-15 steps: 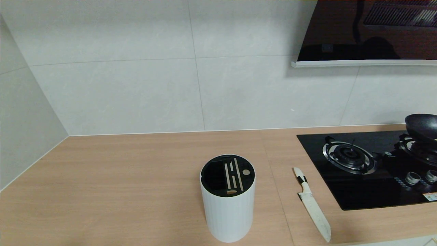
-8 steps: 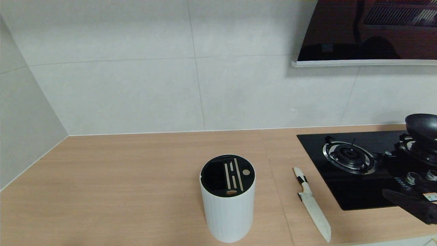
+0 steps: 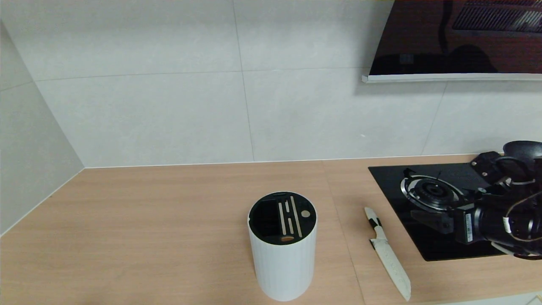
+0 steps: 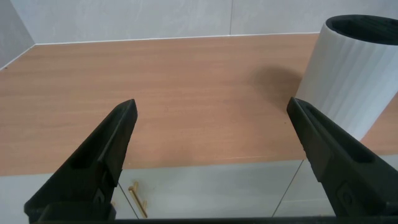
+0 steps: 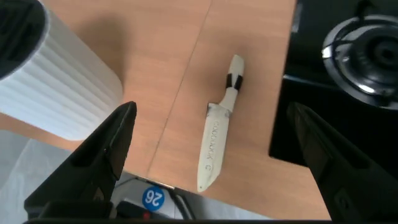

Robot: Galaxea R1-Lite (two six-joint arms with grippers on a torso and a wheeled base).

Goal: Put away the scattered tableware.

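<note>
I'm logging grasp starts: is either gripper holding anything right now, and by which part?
Nothing is held. The right gripper is open and apart from the knife, which lies on the counter. The left gripper is open too.

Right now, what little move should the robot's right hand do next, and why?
Probably lower the open right gripper toward the knife. The knife lies flat on the counter, untouched, beside the white holder, where it likely belongs.

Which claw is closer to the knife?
The right claw, open just beside the knife; the left claw sits on the white holder's other side.
</note>
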